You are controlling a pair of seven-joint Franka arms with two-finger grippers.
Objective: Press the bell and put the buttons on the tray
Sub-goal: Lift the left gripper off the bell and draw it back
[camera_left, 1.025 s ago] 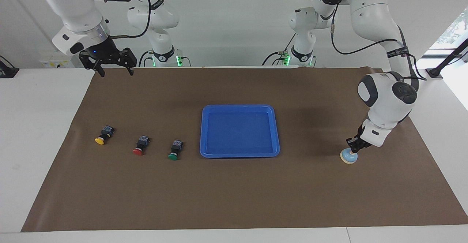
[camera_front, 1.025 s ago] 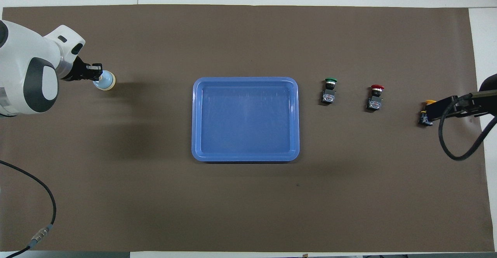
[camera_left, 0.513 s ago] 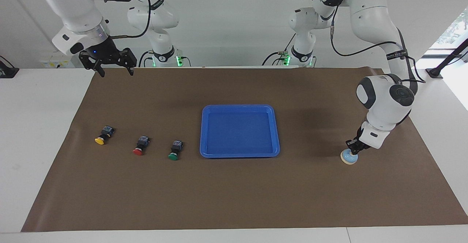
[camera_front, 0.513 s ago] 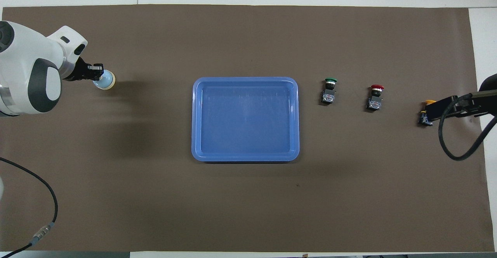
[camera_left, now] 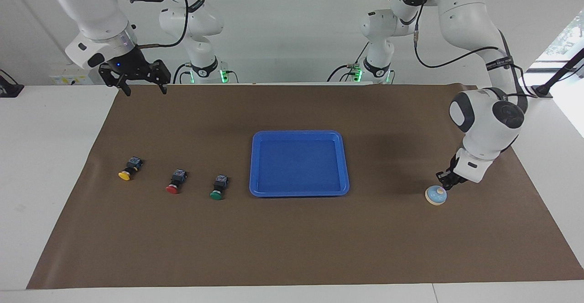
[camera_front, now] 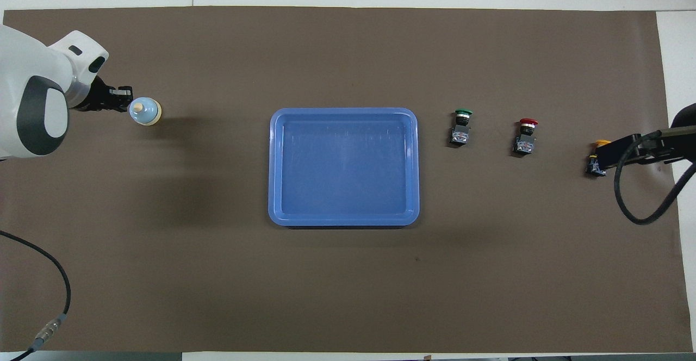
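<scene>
In the facing view, the blue tray point(camera_left: 299, 163) sits in the middle of the frame on a brown mat point(camera_left: 292, 248) that covers the tabletop. Nothing is in it. Three buttons lie in a row at the middle left: the yellow button point(camera_left: 127, 169), then the red button point(camera_left: 176, 182), then the green button point(camera_left: 218, 187), which is the one closest to the tray. The bell point(camera_left: 435, 195) sits at the middle right. The left gripper point(camera_left: 444, 185) is just above the bell, a bit to its upper right, and its fingers are closed on nothing. The right gripper point(camera_left: 145, 88) waits high up at the upper left, with its fingers open.

In the overhead view, the tray point(camera_front: 343, 219) is in the middle. The bell point(camera_front: 144, 111) is at the upper left, and the left gripper point(camera_front: 123, 100) is just beside it. The green button point(camera_front: 461, 126) and the red button point(camera_front: 526, 135) are at the middle right. The yellow button point(camera_front: 596, 159) is at the right edge, partly hidden under the right arm.
</scene>
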